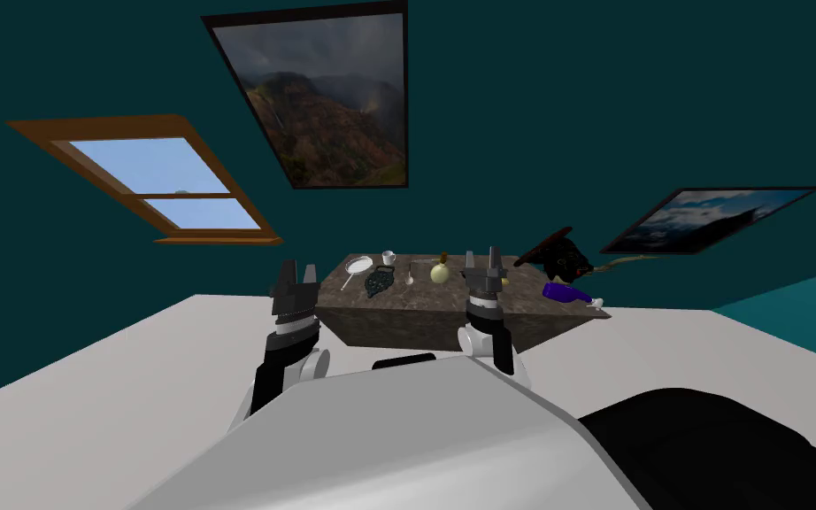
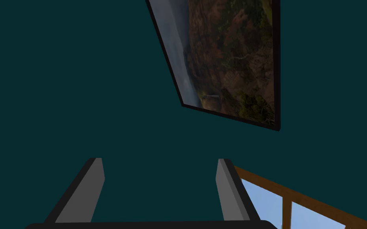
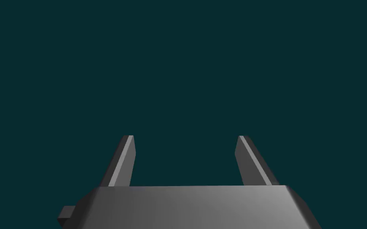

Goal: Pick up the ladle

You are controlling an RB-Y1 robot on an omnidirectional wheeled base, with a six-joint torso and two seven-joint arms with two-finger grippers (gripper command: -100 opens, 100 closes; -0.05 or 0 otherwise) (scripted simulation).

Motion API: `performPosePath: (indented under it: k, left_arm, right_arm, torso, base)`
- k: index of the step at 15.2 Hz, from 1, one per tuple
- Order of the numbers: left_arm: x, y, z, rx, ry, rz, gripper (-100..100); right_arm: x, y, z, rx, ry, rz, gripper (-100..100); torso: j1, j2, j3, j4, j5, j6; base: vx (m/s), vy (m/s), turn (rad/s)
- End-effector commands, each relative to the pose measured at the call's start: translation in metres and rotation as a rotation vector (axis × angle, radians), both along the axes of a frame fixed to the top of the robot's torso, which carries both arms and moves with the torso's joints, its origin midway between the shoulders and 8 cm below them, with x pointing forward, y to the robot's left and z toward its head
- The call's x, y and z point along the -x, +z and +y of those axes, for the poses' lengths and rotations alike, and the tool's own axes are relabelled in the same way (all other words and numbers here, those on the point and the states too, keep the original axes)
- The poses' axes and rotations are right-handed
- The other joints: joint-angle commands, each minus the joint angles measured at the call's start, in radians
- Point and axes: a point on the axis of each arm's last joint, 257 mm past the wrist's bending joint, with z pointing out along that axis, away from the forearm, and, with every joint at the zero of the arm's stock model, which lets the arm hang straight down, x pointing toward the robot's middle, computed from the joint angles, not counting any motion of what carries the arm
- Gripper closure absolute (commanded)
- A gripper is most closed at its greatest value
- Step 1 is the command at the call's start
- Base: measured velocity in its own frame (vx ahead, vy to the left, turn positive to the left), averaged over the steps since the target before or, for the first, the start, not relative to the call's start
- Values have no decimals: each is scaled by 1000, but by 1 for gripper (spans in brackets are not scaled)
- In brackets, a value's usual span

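Table (image 1: 415, 305) — dark mottled top, several things on it.
Left gripper (image 1: 298, 267) — raised by the table's left corner, fingers apart, empty.
Right gripper (image 1: 481, 257) — raised at the near edge, fingers apart, empty.
Ladle (image 1: 410, 271) — thin, pale grey, small bowl at its near end. It lies flat mid-table between a dark mat (image 1: 378, 282) and a yellowish round thing (image 1: 439, 274), apart from both grippers.

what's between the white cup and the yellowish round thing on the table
A thin spoon lies on the table between the cup and the round thing; the head view shows it.
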Motion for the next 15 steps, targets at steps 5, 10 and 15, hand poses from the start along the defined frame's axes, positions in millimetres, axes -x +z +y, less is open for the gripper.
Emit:
performPosePath:
  k: [5, 10, 15]
  left_arm:
    - [0, 0, 0, 0, 0, 0, 0]
    - [0, 0, 0, 0, 0, 0, 0]
    - [0, 0, 0, 0, 0, 0, 0]
  right_arm:
    - [-44, -33, 8, 121, 8, 132, -100]
    - [-74, -61, 6, 180, -7, 227, -100]
    - [-120, -96, -1, 284, -47, 354, -100]
  torso:
    - [0, 0, 0, 0, 0, -1]
    - [-1, 1, 0, 0, 0, -1]
    - [-1, 1, 0, 0, 0, 0]
  base:
    - [-14, 0, 133]
    - [-18, -3, 130]
    - [-20, -2, 162]
